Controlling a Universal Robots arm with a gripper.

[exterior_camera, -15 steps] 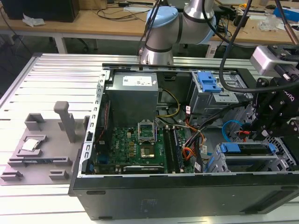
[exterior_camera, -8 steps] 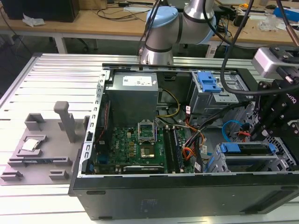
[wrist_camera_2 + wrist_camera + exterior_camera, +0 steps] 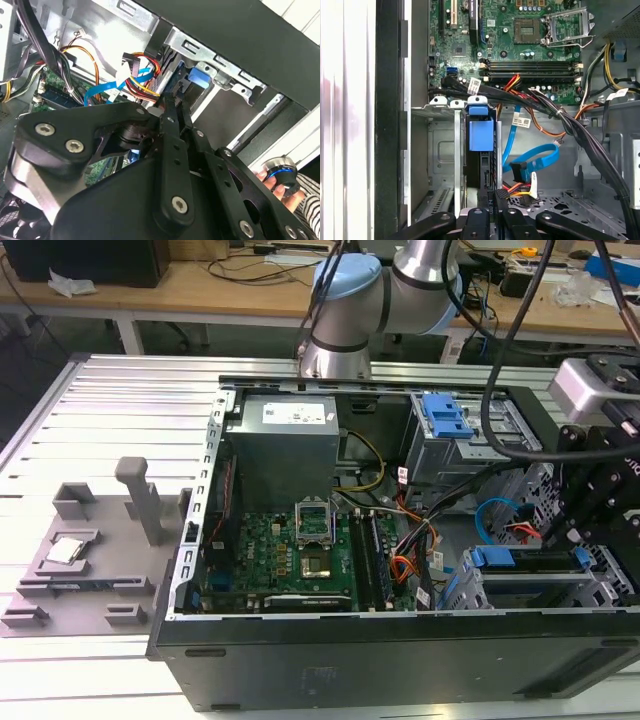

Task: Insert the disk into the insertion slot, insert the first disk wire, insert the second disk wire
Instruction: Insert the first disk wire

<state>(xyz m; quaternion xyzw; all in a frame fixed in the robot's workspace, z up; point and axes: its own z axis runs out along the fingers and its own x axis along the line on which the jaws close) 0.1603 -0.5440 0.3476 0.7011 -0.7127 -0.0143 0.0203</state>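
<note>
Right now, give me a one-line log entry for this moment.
disk: sitting in insertion slot | gripper: close to disk's blue caddy end | blue cable: lying beside slot, apart from disk

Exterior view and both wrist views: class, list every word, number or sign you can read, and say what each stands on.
No text here can be read.
White label on the power supply: print too small to read.
White tags on the cables: print blurred.
Motherboard markings: too small to read.
</note>
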